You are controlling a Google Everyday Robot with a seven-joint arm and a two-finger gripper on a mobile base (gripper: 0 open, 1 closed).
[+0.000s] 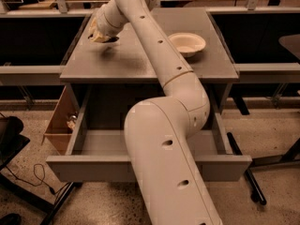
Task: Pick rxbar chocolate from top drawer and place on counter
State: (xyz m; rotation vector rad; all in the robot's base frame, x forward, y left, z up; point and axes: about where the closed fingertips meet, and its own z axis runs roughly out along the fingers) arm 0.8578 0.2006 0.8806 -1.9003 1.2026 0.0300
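Speckled floor [93, 205] lying beneath; left bench [28, 69] and right bench [267, 68] flanking; black cable [33, 168] trailing near left; wooden box [58, 121] sitting left. Gripper [102, 33] hovering over counter [122, 64], far left.

White bowl [187, 44] rear rt; wooden box [58, 120] lower lft.

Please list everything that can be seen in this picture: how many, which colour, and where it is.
counter: one, grey, centre, top of the cabinet.
bowl: one, white, on the counter, right rear.
top drawer: one, grey, pulled open below the counter; the arm hides part of its inside.
wooden box: one, brown, beside the drawer's left side.
side benches: two, black-topped, left and right of the counter.
dark shape: one, black, just under the gripper; maybe the rxbar chocolate, cannot confirm.
arm: one, white, from the front over the drawer up to the counter.
gripper: one, tan, above the counter's left rear.
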